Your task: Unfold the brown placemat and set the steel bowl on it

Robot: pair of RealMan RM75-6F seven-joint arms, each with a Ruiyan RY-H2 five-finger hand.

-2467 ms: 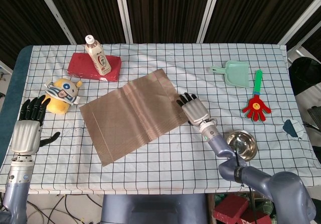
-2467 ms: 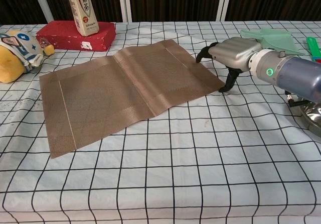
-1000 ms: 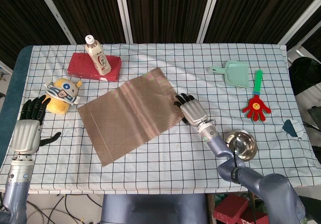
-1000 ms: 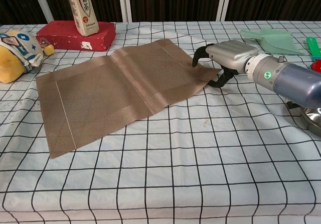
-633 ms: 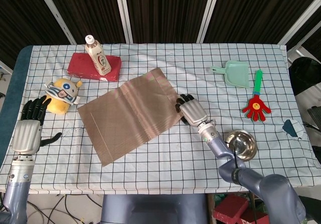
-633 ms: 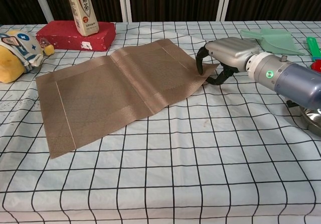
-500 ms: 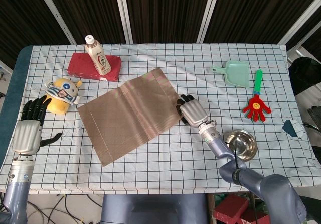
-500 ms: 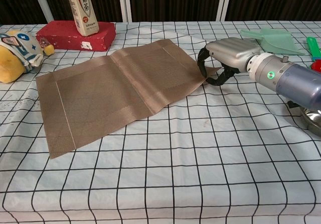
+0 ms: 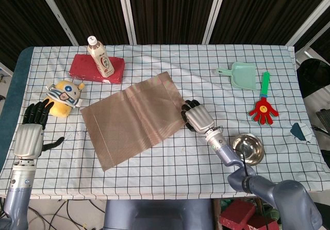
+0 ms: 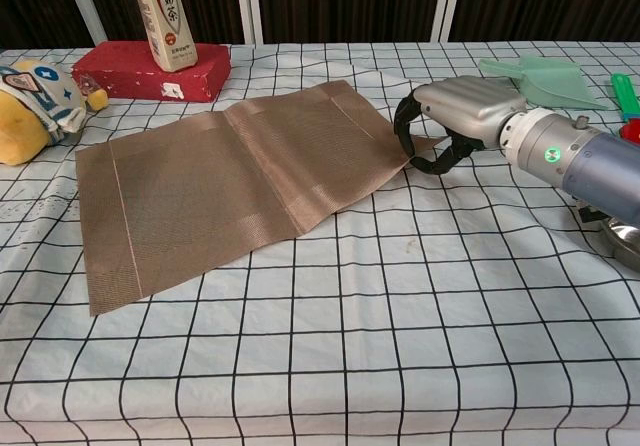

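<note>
Right hand (image 10: 462, 106) fingers (image 10: 406, 126) pinching brown placemat (image 10: 225, 181) corner; checkered tablecloth (image 10: 400, 346), dark slatted wall (image 9: 165, 8).

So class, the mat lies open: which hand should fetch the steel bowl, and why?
The right hand. It sits at the placemat's right edge, on the steel bowl's side. The left hand is at the table's far left, beyond the mat.

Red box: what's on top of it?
A tall drink bottle stands upright on the red box, near its middle. The box top directly under the bottle's base is hidden; nothing else shows on it.
</note>
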